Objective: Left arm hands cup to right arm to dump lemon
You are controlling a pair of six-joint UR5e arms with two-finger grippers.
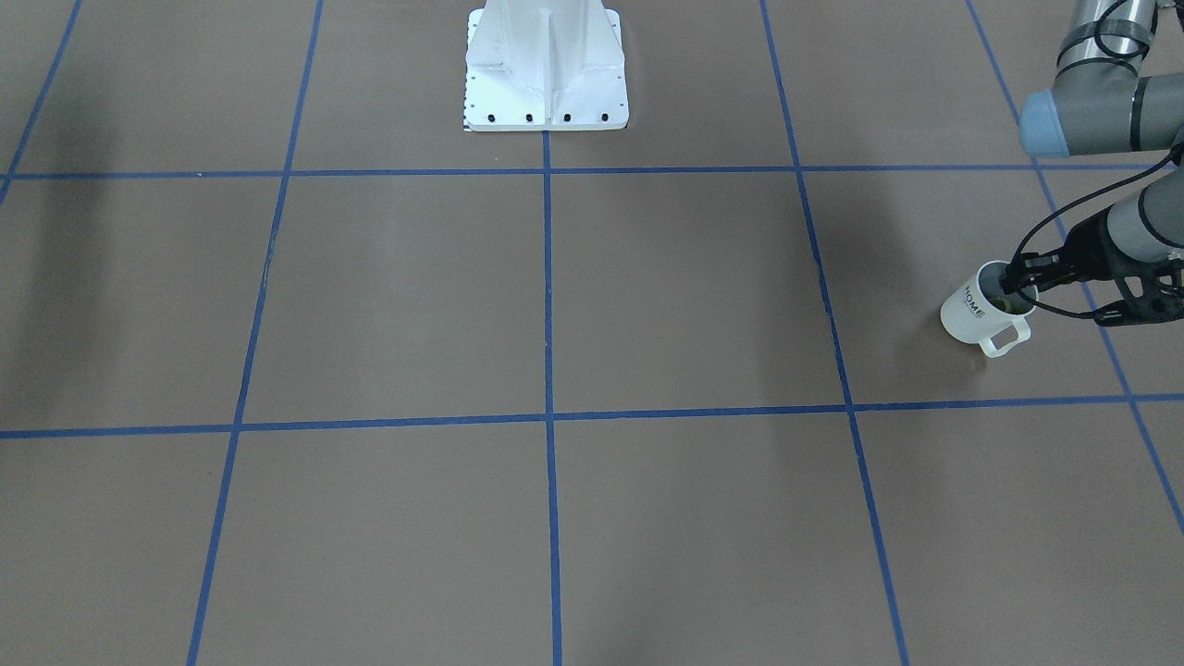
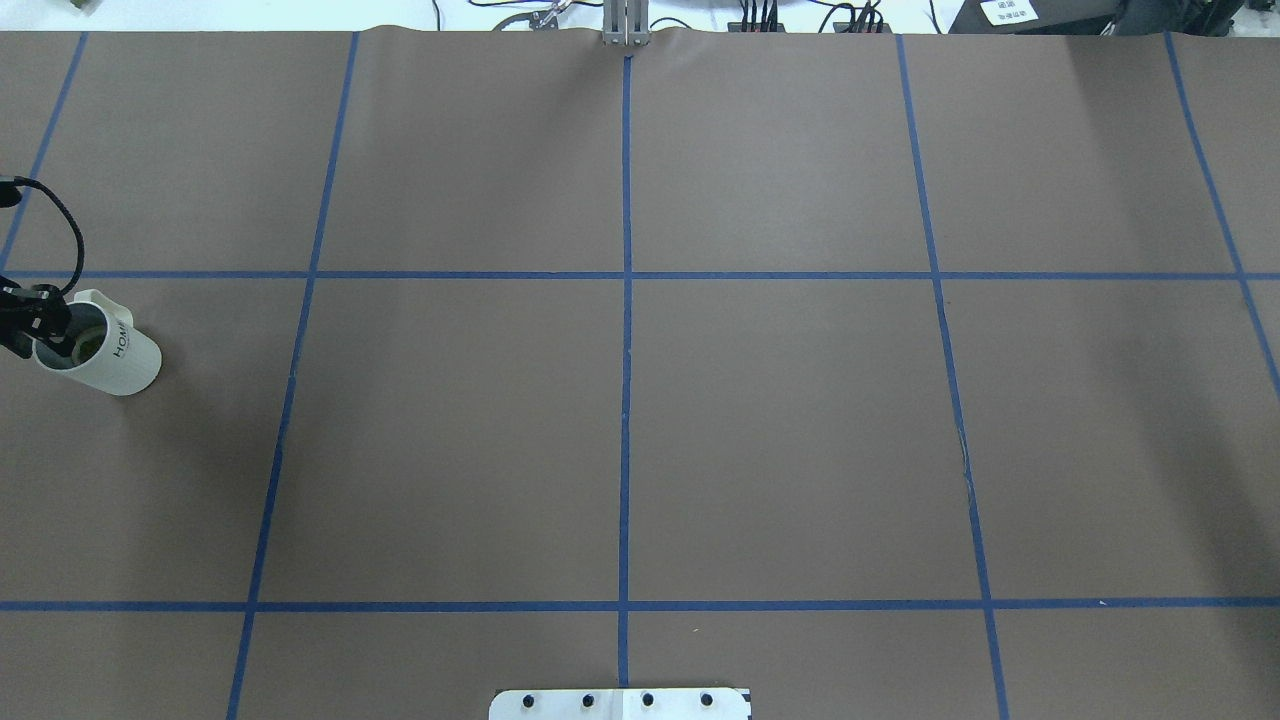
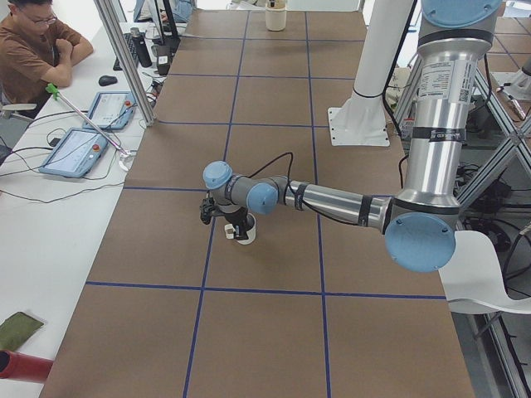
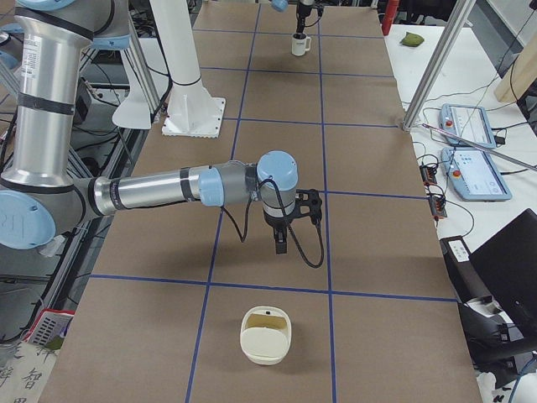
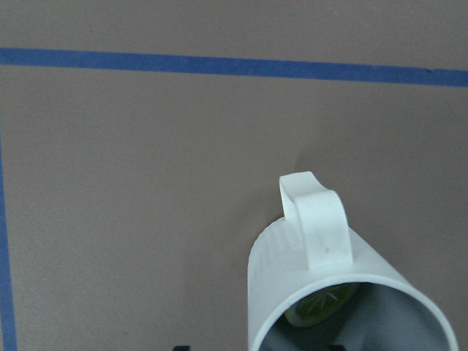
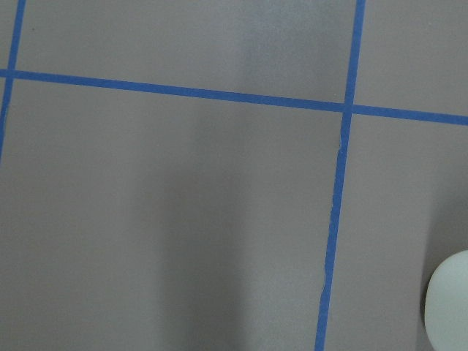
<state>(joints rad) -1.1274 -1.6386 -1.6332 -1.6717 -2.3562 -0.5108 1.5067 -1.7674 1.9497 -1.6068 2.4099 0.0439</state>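
Observation:
The white "HOME" cup stands on the brown table at my far left, handle towards the operators' side; it also shows in the overhead view. The lemon slice lies inside it. My left gripper is at the cup's rim. In the left wrist view its two dark fingertips stand apart, one outside the wall and one inside the mouth, so it looks open. My right gripper hangs over the table far from the cup; it shows only in the exterior right view, so I cannot tell its state.
A cream open container sits on the table near the right gripper, and its edge shows in the right wrist view. The white robot base stands at the table's middle edge. Blue tape lines grid the brown table.

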